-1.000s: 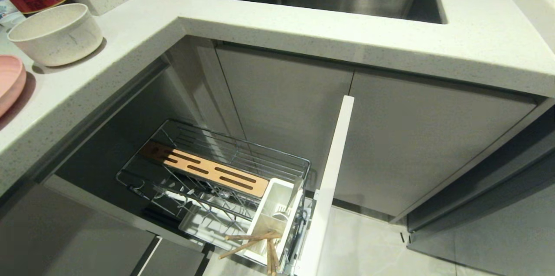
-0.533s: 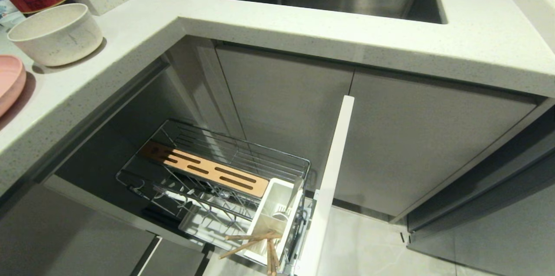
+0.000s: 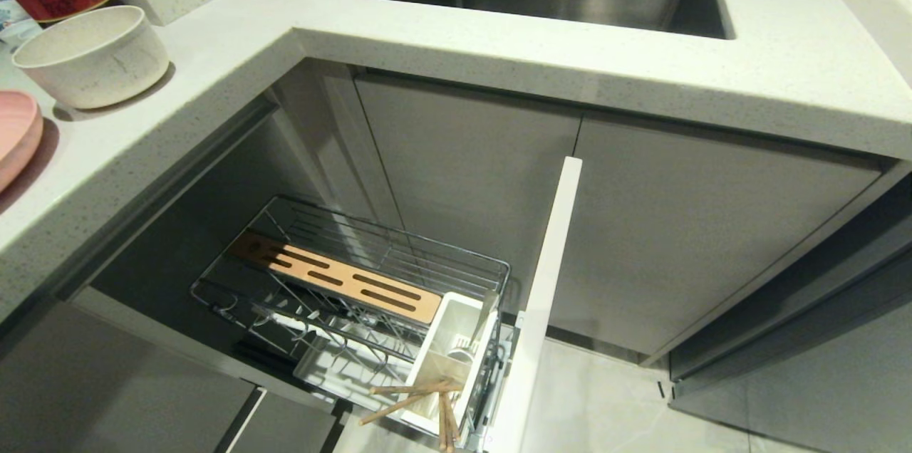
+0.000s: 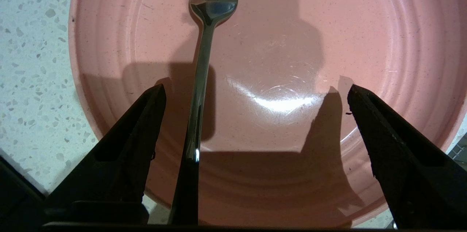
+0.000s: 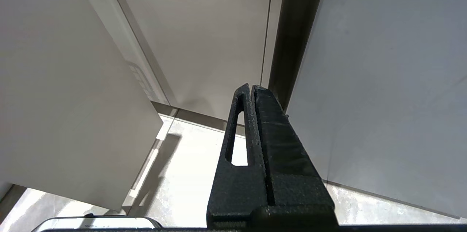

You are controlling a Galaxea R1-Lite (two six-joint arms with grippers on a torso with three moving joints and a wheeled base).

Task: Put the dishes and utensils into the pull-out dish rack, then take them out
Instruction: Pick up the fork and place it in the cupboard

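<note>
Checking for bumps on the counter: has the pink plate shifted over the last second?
No: the pink plate has stayed in place, near the bowl.

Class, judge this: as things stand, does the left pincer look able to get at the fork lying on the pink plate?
Probably yes: the left pincer is open above the pink plate, with the fork uncovered between its fingers.

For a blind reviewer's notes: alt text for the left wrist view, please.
The open left gripper hovers over a pink plate on a speckled countertop; a silver fork lies in the plate, near one finger.
</note>
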